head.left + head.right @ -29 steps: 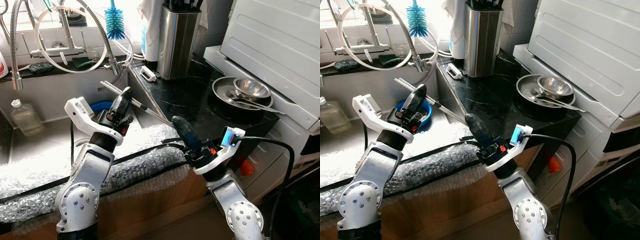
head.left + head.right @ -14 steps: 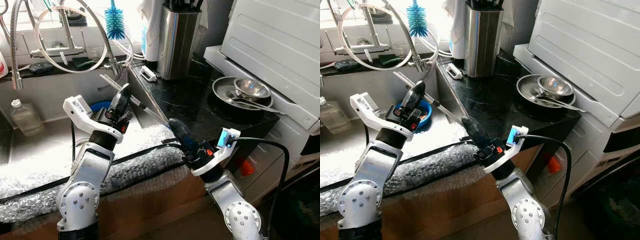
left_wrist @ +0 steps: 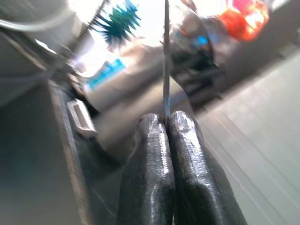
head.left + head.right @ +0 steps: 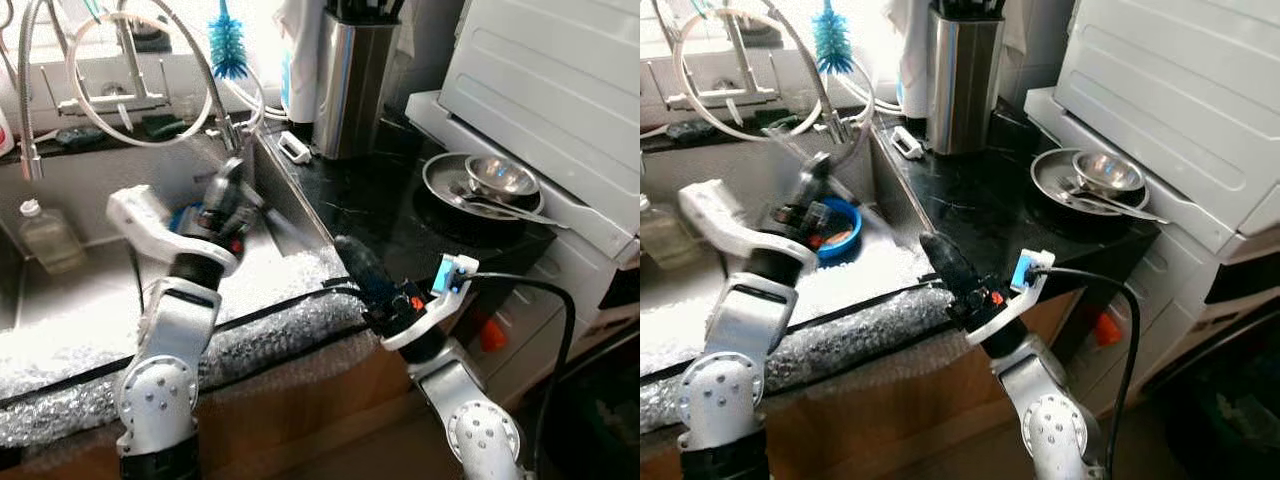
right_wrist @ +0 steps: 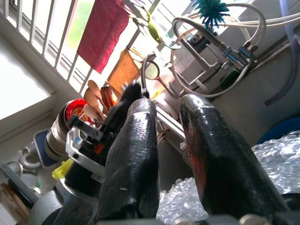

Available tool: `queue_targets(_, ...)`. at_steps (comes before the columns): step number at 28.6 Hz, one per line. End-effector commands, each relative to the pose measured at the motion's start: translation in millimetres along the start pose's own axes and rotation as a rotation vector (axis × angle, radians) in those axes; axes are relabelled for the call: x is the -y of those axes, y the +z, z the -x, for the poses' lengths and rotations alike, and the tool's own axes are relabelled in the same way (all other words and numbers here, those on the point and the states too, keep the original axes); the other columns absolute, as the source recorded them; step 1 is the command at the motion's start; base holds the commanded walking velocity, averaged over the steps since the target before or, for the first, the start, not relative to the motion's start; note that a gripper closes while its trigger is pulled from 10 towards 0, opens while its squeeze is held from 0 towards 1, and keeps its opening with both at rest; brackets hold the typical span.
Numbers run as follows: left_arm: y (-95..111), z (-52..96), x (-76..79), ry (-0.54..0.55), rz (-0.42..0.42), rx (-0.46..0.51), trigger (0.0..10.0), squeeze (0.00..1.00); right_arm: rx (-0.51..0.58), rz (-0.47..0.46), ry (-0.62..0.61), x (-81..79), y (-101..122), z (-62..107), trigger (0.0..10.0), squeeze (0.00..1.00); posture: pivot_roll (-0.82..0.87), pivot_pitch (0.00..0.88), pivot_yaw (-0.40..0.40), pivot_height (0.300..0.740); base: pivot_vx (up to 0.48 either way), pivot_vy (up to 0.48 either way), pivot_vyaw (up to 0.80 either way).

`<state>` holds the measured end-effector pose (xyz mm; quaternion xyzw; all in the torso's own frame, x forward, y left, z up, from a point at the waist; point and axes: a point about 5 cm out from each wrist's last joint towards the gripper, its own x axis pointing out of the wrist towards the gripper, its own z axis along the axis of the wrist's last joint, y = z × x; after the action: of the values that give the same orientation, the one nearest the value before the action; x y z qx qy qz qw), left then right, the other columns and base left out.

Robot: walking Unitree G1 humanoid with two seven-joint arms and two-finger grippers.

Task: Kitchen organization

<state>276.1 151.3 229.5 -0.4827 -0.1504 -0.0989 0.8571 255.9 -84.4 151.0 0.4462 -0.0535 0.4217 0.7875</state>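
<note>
Early stage: left gripper [image 3: 168, 123] is pinching a thin metal rod [image 3: 166, 56] over the sink [image 4: 60, 290], fingers closed on it. Right gripper [image 5: 171, 117] is idling slightly apart, empty, over the bubble-wrapped counter edge [image 4: 270, 335]. Dishes [image 4: 490, 185] are sitting unsorted; nearly everything remains.

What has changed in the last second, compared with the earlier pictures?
The left gripper, shut on a thin metal rod, shifted slightly to the side, carrying the rod with it. The right gripper drifted slightly leftward, open. The steel bowls on the counter stayed put.
</note>
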Motion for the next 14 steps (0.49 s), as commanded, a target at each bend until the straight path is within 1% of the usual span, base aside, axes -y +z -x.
queue_targets(1,20.5,-10.0,0.4,0.047,0.061,0.132,0.0,0.00,0.010,0.020,0.012,-2.6,3.8,-3.5,10.0,1.00,-0.01,0.000,-0.079,0.740,0.000,0.000,0.00)
queue_targets(3,27.6,-11.5,0.6,0.058,0.077,0.171,0.0,0.00,0.010,0.022,0.009,-2.2,3.8,-3.4,10.0,1.00,-0.01,0.000,-0.079,0.740,0.000,0.000,0.00)
queue_targets(4,31.1,-12.0,0.5,0.066,0.072,0.189,0.0,0.00,0.010,0.025,0.005,-1.6,3.9,-3.3,10.0,0.12,-0.01,0.000,-0.078,0.740,0.000,0.000,0.00)
queue_targets(5,36.1,-12.7,-0.3,0.088,0.059,0.219,0.0,0.00,0.011,0.027,0.001,-1.0,3.9,-3.0,10.0,0.00,-0.01,0.000,-0.077,0.740,0.000,0.000,0.00)
queue_targets(6,39.4,-13.0,-0.9,0.104,0.050,0.241,0.0,0.00,0.011,0.029,-0.002,-0.6,4.0,-2.9,10.0,0.00,-0.01,0.000,-0.077,0.740,0.000,0.000,0.00)
queue_targets(7,50.6,-14.5,-3.5,0.175,0.033,0.317,0.0,0.00,0.012,0.034,-0.007,-0.4,4.1,-2.8,10.0,0.00,-0.01,0.000,-0.077,0.740,0.000,0.000,0.00)
queue_targets(8,50.6,-14.5,-3.5,0.175,0.033,0.317,0.0,0.00,0.012,0.034,-0.007,-0.4,4.1,-2.8,10.0,0.00,-0.01,0.000,-0.077,0.740,0.000,0.000,0.00)
queue_targets(9,63.2,-18.5,0.9,0.203,-0.085,0.370,0.0,0.00,0.014,0.045,-0.010,-1.0,5.5,-3.5,10.0,0.00,-0.01,0.000,-0.078,0.740,0.000,0.000,0.00)
queue_targets(10,63.2,-18.5,0.9,0.203,-0.085,0.370,0.0,0.00,0.014,0.045,-0.010,-1.0,5.5,-3.5,10.0,0.00,-0.01,0.000,-0.078,0.740,0.000,0.000,0.00)
queue_targets(11,65.7,-19.5,2.5,0.205,-0.117,0.379,0.0,0.00,0.015,0.048,-0.011,-1.1,5.9,-3.7,10.0,0.00,-0.01,0.000,-0.078,0.740,0.000,0.000,0.00)
queue_targets(12,68.3,-22.1,7.9,0.194,-0.247,0.377,1.6,0.00,0.019,0.057,-0.013,-1.5,7.0,-4.2,10.0,0.00,0.00,0.000,-0.080,0.740,0.000,0.000,0.00)
queue_targets(13,68.3,-22.1,7.9,0.194,-0.247,0.377,1.6,0.00,0.019,0.057,-0.013,-1.5,7.0,-4.2,10.0,0.00,0.00,0.000,-0.080,0.740,0.000,0.000,0.00)
queue_targets(14,65.8,-24.4,13.5,0.164,-0.419,0.356,10.0,0.00,0.014,0.097,-0.029,-1.1,8.2,-5.6,10.0,0.00,0.00,0.000,-0.078,0.740,0.000,0.000,0.00)
